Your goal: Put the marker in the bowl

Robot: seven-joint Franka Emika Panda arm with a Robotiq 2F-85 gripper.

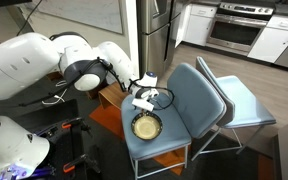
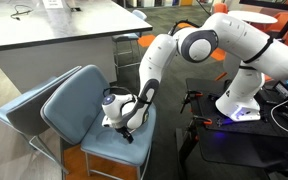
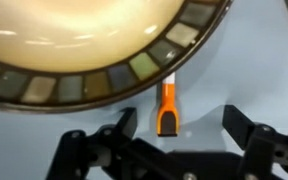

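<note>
In the wrist view the bowl (image 3: pixel 94 45) fills the top: pale yellowish inside, with a dark tiled rim. A marker (image 3: pixel 168 105) with an orange cap lies on the blue chair seat just beside the rim, its far end running under the rim's edge. My gripper (image 3: pixel 179 130) is open, its two black fingers either side of the marker's orange end, not touching it. In an exterior view the bowl (image 1: pixel 146 127) sits on the blue chair seat, with the gripper (image 1: pixel 144 100) low beside it. In the other exterior view the gripper (image 2: pixel 124 118) hides the bowl.
The blue chair (image 1: pixel 189 95) has a second matching chair (image 1: pixel 244 100) behind it. A counter (image 2: pixel 54 25) stands behind the chair. The robot base and cables (image 2: pixel 234 105) sit on a black table close by. Kitchen cabinets and an oven (image 1: pixel 239 25) stand far off.
</note>
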